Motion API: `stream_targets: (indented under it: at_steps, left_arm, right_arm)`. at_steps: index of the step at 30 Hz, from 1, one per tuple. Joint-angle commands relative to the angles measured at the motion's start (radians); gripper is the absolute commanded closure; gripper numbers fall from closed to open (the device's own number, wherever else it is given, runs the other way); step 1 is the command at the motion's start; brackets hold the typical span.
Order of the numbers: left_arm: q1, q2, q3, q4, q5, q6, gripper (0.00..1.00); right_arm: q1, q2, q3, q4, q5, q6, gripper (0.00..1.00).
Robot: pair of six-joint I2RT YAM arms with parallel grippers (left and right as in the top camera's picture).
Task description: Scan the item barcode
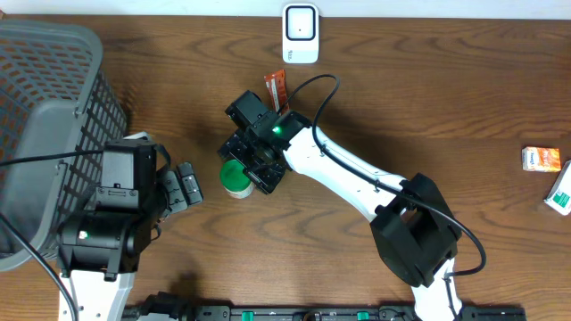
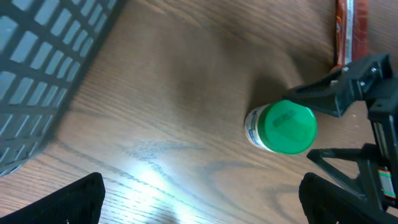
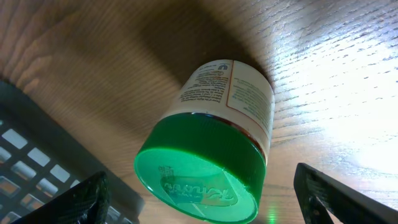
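A gray mesh basket (image 1: 53, 107), an orange packet (image 1: 275, 89) and a white scanner (image 1: 301, 34) surround the round plastic jar (image 1: 235, 178). It stands upright mid-tabletop (image 1: 428, 98), embossed green lid (image 3: 199, 180) up, long axis vertical. The right gripper (image 1: 252, 168) flanks it with fingers apart; the left gripper (image 1: 187, 185), nearby, is spread wide and empty.

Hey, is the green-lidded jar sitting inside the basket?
No, the green-lidded jar stands on the wooden table, apart from the grey basket.
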Motion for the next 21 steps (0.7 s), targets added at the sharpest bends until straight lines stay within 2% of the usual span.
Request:
stream_targets:
  at_steps: [1,7,13,17,20,21]
  left_arm:
    - [0.021,-0.002,0.016,0.002,-0.019,0.016,0.0]
    - [0.034,-0.002,0.016,0.002,-0.02,0.017,0.0]
    - [0.034,-0.002,0.016,0.006,-0.02,0.016,0.0]
    - [0.033,-0.001,0.016,0.03,-0.013,0.029,0.02]
    - [0.033,0.01,0.016,0.055,0.042,0.048,0.02]
    - [0.033,0.018,0.016,0.063,0.079,0.1,0.02]
  right_arm:
    - [0.01,0.035,0.017,0.013,0.008,-0.037,0.09]
    - [0.011,0.034,0.045,0.021,-0.026,-0.11,0.07]
    - [0.003,0.034,0.108,-0.098,-0.025,-0.269,0.01]
    - [-0.002,0.034,0.141,-0.134,-0.019,-0.473,0.01]
    - [-0.033,0.024,0.187,-0.248,0.05,-0.493,0.01]
    - [-0.053,0.014,0.198,-0.287,0.069,-0.494,0.01]
